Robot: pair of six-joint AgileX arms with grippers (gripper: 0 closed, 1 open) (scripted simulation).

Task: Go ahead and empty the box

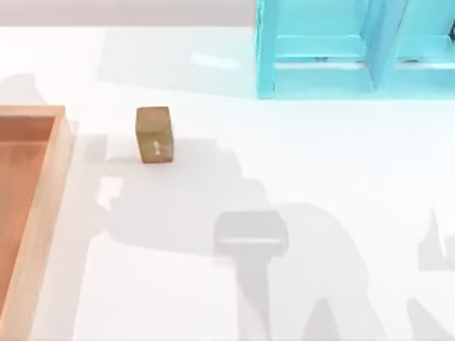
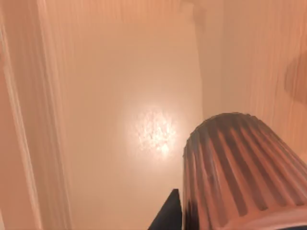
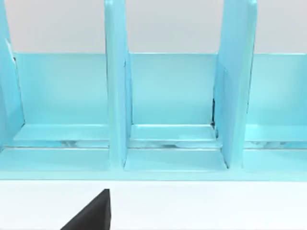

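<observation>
The box [image 1: 44, 213] lies at the table's left edge, with pale wood walls and an orange-brown floor, partly cut off by the top view. In the left wrist view its bare floor [image 2: 110, 72] is close below. A brown ribbed round object [image 2: 240, 172] stands over that floor, very near the camera. A dark part of my left gripper [image 2: 168, 215] sits right against the ribbed object. A dark part of my right gripper [image 3: 91, 213] hangs over the white table, facing the turquoise shelf.
A small tan-brown cube block with a white mark [image 1: 154, 133] stands on the table just right of the box. The turquoise shelf unit [image 1: 355, 50] fills the far right; its open compartments [image 3: 168, 96] face my right wrist. Arm shadows fall across the white table [image 1: 320, 163].
</observation>
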